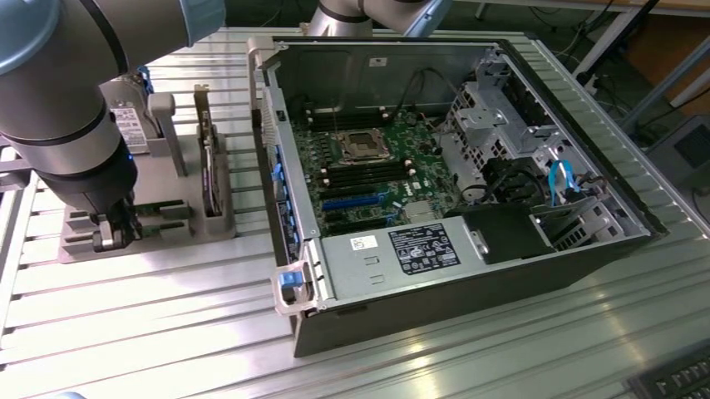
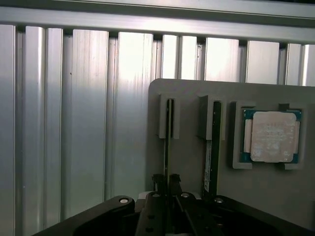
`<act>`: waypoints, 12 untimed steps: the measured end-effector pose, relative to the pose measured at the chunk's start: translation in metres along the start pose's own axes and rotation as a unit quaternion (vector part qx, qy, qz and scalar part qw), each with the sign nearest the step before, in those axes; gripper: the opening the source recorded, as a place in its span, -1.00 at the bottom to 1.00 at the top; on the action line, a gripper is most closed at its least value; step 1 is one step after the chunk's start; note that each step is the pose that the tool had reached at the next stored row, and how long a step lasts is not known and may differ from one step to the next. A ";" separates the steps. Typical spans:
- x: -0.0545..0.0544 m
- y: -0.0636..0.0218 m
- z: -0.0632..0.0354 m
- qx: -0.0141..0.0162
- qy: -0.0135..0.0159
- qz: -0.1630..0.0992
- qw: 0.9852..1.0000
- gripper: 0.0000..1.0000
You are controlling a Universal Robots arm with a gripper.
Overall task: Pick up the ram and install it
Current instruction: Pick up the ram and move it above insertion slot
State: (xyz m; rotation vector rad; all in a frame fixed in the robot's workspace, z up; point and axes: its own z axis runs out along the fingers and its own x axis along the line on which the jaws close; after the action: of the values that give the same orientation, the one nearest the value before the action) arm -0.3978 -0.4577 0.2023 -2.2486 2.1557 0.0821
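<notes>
We read no text, black label and white sticker on the power supply, far from the jaws, illegible

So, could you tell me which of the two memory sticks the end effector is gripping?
The memory stick farther from the processor: the end effector is shut on its edge. The other stick, beside the processor, stands free in its slot.

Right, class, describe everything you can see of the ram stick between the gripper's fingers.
The ram shows edge-on: a thin dark strip standing on edge in a slot of the grey holder, its far end between two grey posts. The gripper is shut on its middle. A second stick stands alongside, apart.
</notes>
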 end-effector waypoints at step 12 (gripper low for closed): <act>-0.001 0.0004 -0.0246 0.000 0.000 0.000 1.000 -0.72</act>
State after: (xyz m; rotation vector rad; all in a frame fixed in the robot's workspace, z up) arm -0.3978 -0.4578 0.2269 -2.2487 2.1558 0.0824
